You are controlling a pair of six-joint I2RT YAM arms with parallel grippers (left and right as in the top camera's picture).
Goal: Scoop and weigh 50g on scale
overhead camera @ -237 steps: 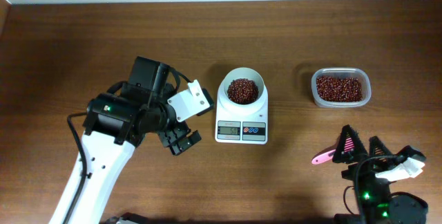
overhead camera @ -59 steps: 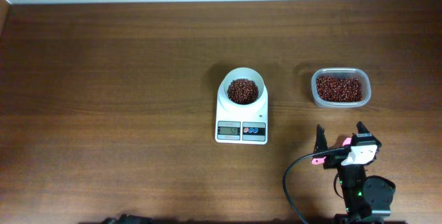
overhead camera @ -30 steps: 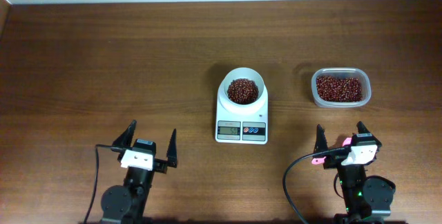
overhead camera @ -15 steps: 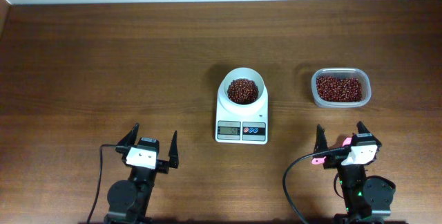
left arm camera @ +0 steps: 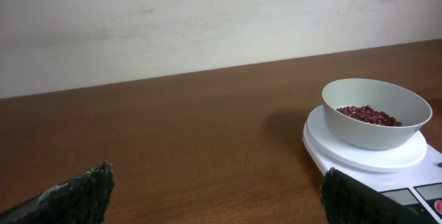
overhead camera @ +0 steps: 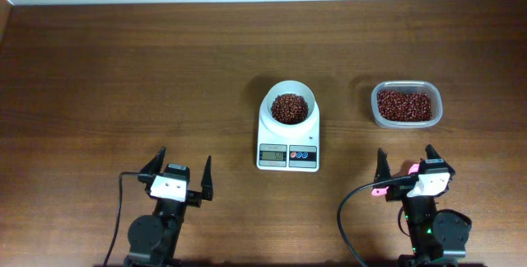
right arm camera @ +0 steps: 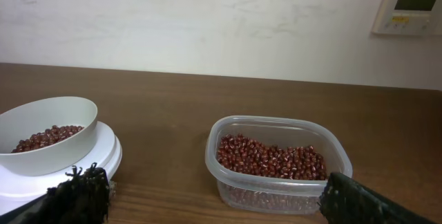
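Observation:
The white scale (overhead camera: pixel 287 156) stands mid-table with a round white bowl (overhead camera: pixel 289 94) on its platform. In the bowl lies a heap of dark red-brown beans (overhead camera: pixel 289 109). My left gripper (overhead camera: pixel 180 168) hovers at the front left, open and empty, well clear of the scale. The right gripper (overhead camera: pixel 404 161) is at the front right, also open and empty. In the left wrist view the bowl (left arm camera: pixel 373 122) and scale (left arm camera: pixel 359 156) lie ahead to the right of the left gripper (left arm camera: pixel 217 182). The right gripper (right arm camera: pixel 214 177) faces the bean tub (right arm camera: pixel 276 162).
A clear plastic tub (overhead camera: pixel 404 105) full of beans sits right of the scale. A pink measuring spoon (overhead camera: pixel 381 189) lies on the table beside the right arm, partly hidden by it. A black cable (overhead camera: pixel 350 217) loops at the front right.
Since the oldest frame the left arm has drawn back from beside the scale to the front edge. Over the last second it shifted slightly; the right arm has moved lower since the oldest frame.

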